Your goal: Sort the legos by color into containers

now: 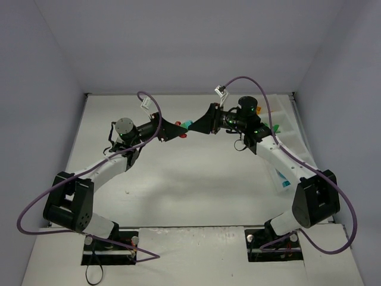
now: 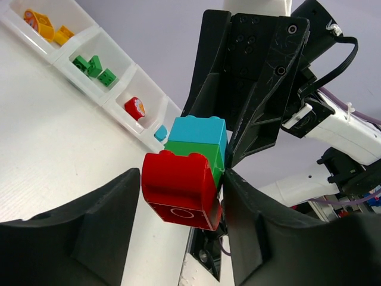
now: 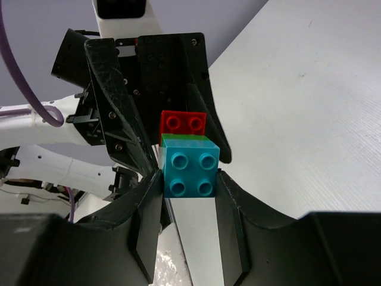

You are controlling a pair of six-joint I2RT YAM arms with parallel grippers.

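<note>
— Lego stack (image 2: 189,164) first: where is it?
— In the air above the far middle of the counter (image 1: 178,190), between the two pincers, which meet tip to tip. It is three bricks pressed together: a red brick (image 2: 178,189), a green brick (image 2: 193,154) in the middle and a teal brick (image 2: 196,130).
— Who has which end?
— The left pincer (image 2: 181,199) is closing on the red brick. In its own wrist view the brick sits between the fingers, not yet clamped. The right pincer (image 3: 189,186) is clamped on the teal brick, one finger on each flank, the studs facing its camera.
— And the green one?
— From the right wrist it shows only as a thin band between red and teal. I cannot tell whether either pincer touches it.
— The other legos?
— They are in the tray (image 2: 95,95), which lies along the right edge of the counter, partly under the right arm (image 1: 280,158) in the top view. The left wrist shows four compartments in a row. The first holds orange-yellow pieces (image 2: 41,25), the next green bricks (image 2: 92,65), and the next a single red piece (image 2: 135,107). The last holds a teal piece (image 2: 161,132), half hidden by the compartment wall.
— How far is the stack from the tray?
— Well apart: the stack hangs toward the middle and the tray hugs the right edge.
</note>
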